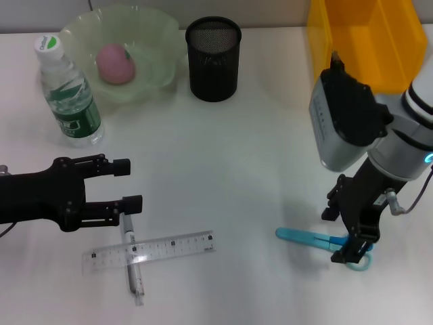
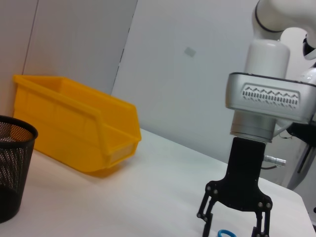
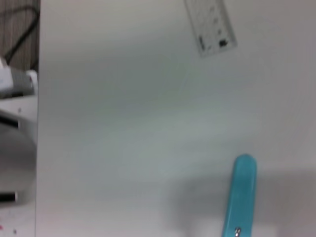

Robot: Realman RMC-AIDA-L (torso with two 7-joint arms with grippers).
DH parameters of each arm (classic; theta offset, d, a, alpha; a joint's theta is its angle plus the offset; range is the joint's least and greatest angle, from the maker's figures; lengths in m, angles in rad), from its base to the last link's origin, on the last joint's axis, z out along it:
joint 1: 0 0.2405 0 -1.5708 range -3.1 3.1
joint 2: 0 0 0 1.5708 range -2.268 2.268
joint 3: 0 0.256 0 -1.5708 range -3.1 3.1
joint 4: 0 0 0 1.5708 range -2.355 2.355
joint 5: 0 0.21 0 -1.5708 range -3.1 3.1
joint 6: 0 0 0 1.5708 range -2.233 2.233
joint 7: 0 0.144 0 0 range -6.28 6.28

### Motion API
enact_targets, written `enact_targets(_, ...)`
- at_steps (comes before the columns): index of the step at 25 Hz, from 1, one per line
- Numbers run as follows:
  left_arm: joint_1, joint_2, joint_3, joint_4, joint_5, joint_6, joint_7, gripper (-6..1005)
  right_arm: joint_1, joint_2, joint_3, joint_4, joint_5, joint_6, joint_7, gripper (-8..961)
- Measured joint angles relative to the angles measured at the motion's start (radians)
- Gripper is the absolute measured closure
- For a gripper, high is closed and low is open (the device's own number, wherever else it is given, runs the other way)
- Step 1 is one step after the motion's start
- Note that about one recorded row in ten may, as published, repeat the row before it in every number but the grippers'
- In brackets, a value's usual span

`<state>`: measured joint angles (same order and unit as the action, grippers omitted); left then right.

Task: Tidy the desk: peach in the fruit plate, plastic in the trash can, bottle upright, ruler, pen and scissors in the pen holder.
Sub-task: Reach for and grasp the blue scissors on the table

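The white desk (image 1: 257, 156) carries everything. The yellow plastic bin (image 1: 369, 37) sits well to the right of the black mesh pen holder (image 1: 214, 58). Just left of the pen holder is the pale green translucent fruit plate (image 1: 145, 40), with the pink peach (image 1: 116, 64) lying in it. Further left of the holder, past the plate, the clear plastic water bottle (image 1: 67, 95) with a green label stands upright. The right gripper (image 1: 352, 244) is far in front of the holder and to its right, its fingers spread wide over the handle end of the turquoise scissors (image 1: 308, 237), which lie flat on the desk. The left gripper (image 1: 128, 184) hangs in front of the holder and to its left, jaws wide apart and empty, just behind the near-transparent plastic ruler (image 1: 149, 250), which lies across the grey pen (image 1: 132, 261).
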<state>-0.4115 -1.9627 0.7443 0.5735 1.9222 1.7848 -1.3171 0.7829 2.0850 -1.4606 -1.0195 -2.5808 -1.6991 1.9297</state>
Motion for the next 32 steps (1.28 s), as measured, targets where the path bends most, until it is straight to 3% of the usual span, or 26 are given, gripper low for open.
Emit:
enact_targets(3,-0.001,-0.001,0.000,0.001,0.000,-0.002,-0.004,201,0.003,0.001,-0.051,-0.002,-0.008,0.004,0.028,199)
enact_targets(19,-0.001,0.001,-0.003,0.003,0.000,-0.022,-0.004,201,0.005,0.008,-0.224,-0.062,-0.018,0.047,0.147,578)
enact_targets(32,-0.003,0.008,-0.002,0.007,0.000,-0.023,-0.003,201,0.010,0.007,-0.228,-0.069,-0.009,0.042,0.199,573)
